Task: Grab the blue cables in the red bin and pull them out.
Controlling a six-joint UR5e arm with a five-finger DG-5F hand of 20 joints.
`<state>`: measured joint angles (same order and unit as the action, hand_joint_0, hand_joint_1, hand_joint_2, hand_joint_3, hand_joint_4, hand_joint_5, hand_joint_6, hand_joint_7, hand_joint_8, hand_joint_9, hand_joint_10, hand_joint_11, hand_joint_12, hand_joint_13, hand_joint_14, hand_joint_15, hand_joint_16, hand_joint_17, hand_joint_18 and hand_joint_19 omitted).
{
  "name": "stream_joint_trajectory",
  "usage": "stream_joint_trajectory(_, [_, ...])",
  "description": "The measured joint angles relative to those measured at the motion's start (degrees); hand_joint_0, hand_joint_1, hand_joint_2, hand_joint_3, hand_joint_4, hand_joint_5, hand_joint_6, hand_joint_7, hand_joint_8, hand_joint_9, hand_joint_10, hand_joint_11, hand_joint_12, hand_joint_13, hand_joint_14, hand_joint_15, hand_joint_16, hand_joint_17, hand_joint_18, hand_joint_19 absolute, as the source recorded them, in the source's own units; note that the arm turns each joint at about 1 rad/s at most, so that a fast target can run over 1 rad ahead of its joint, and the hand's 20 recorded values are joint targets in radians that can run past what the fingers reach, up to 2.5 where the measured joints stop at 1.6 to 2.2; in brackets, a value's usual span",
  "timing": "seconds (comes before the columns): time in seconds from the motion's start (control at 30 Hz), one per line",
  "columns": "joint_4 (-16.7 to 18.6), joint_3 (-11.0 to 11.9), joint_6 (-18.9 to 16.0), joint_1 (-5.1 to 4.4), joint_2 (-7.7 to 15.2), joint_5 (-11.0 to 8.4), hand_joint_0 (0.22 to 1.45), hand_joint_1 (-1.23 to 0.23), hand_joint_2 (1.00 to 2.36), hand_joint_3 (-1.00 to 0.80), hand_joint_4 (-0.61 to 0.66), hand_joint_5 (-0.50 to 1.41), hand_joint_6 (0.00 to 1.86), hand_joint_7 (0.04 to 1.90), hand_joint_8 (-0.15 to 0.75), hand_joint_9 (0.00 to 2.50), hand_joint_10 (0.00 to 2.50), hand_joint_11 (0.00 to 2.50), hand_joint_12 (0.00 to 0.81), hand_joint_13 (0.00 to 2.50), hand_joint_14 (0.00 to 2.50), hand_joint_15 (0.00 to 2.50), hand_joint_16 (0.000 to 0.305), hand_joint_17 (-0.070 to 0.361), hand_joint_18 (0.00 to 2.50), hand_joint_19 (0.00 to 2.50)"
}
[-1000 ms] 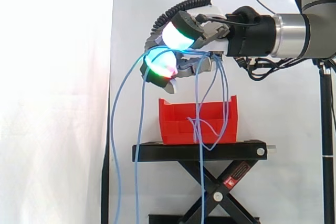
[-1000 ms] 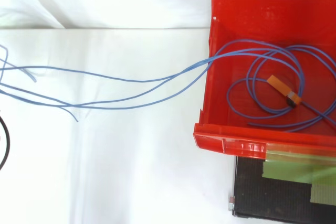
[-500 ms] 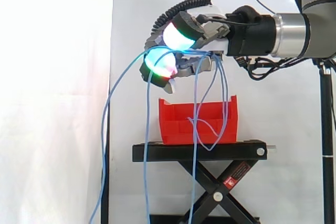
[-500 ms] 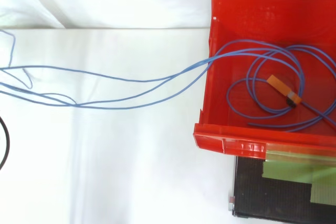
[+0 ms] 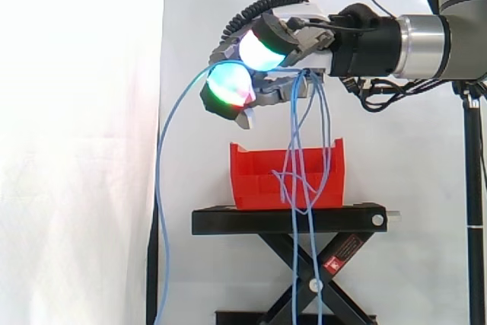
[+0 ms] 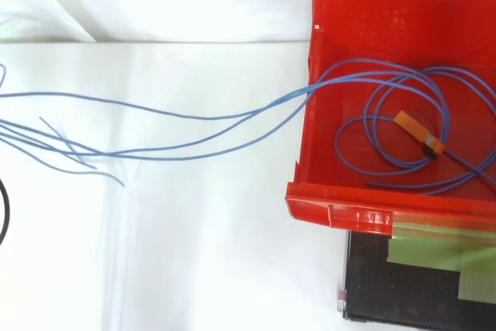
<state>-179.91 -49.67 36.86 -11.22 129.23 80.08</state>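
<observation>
My hand (image 5: 283, 74) hovers higher than the red bin (image 5: 259, 176), off to its side, its glowing fingertips (image 5: 228, 85) curled, shut on the blue cables (image 5: 294, 150). From the hand, several strands drop straight down across the bin's front and past the black stand (image 5: 289, 220). One long strand arcs off to the left and falls toward the floor. From above, the blue cables (image 6: 194, 118) leave the red bin (image 6: 333, 211) over its left wall and run to the left edge. Loops of cable with an orange tag (image 6: 418, 132) still lie on the bin floor.
The bin rests on a black scissor stand before a white curtain. A tripod pole (image 5: 473, 188) rises at the right edge. In the top view, green tape (image 6: 434, 257) marks the black stand top below the bin.
The hand has risen slightly. The hanging strands have swung from the left toward the stand's front, leaving one long arc on the left. Loose ends at the top view's left edge shifted.
</observation>
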Motion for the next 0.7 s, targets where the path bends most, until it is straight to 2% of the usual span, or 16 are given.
stream_joint_trajectory(0.33, [0.0,-0.02,-0.03,0.01,-0.02,-0.01,0.76,-0.86,1.0,-1.0,0.31,0.85,0.3,0.64,0.299,1.15,0.02,1.13,0.353,1.26,1.01,1.12,0.042,0.094,0.8,1.08])
stream_joint_trajectory(0.7, [0.0,-0.01,0.0,0.01,-0.03,-0.01,0.73,-0.82,1.0,-1.0,0.32,0.88,0.27,0.66,0.308,1.17,0.02,1.12,0.356,1.28,1.02,1.11,0.043,0.097,0.82,1.07])
